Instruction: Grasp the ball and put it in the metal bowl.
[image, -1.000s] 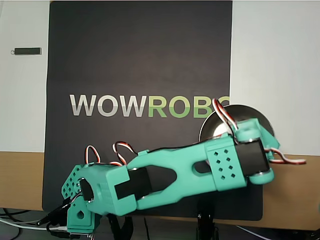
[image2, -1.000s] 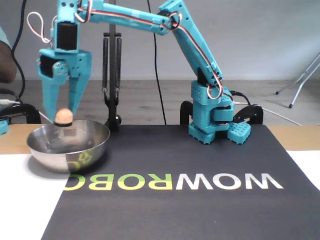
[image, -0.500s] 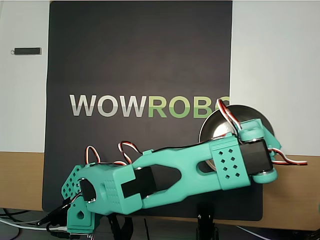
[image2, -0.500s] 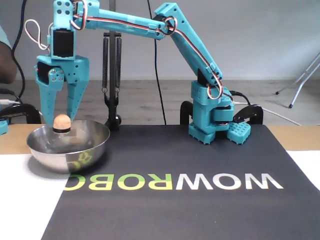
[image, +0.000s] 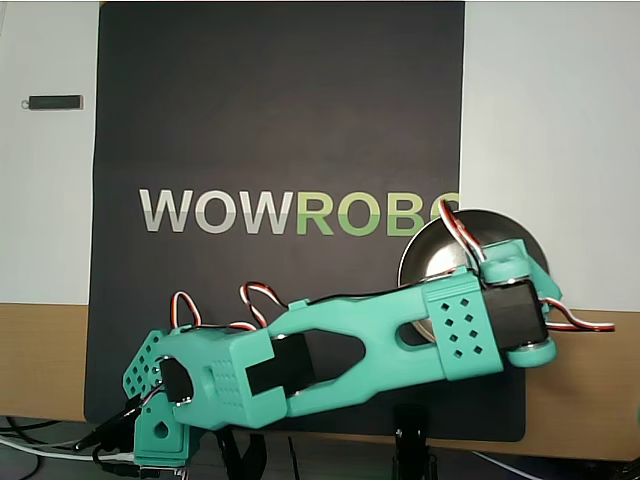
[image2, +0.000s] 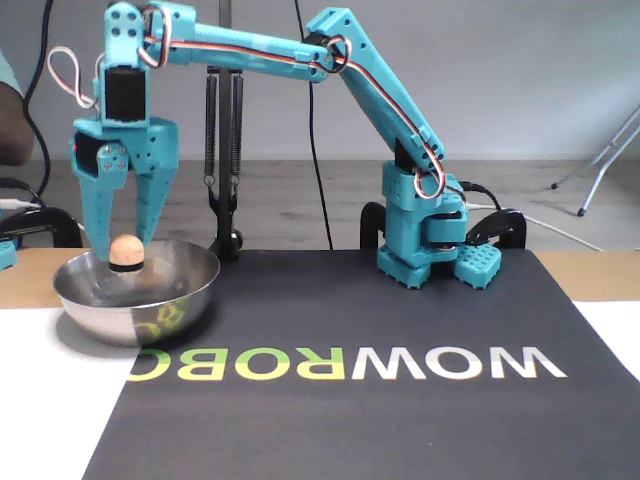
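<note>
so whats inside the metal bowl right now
Nothing visibly rests inside the metal bowl. The ball sits between the pincer tips just above its rim; overhead, the arm covers part of the bowl.

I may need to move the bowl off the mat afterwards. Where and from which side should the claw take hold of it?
Grip the metal bowl by its thin rim, coming down from above with one finger inside and one outside. Its rounded, shiny wall offers no flat faces. The mat-side rim looks clearest, since the claw and ball sit over the other side.

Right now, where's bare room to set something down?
Free: the black mat above its WOWROBO lettering, and the white sheet beyond the silvery metal bowl. Crowded: around the bowl, under the teal gripper pinching the peach-orange ball.
</note>
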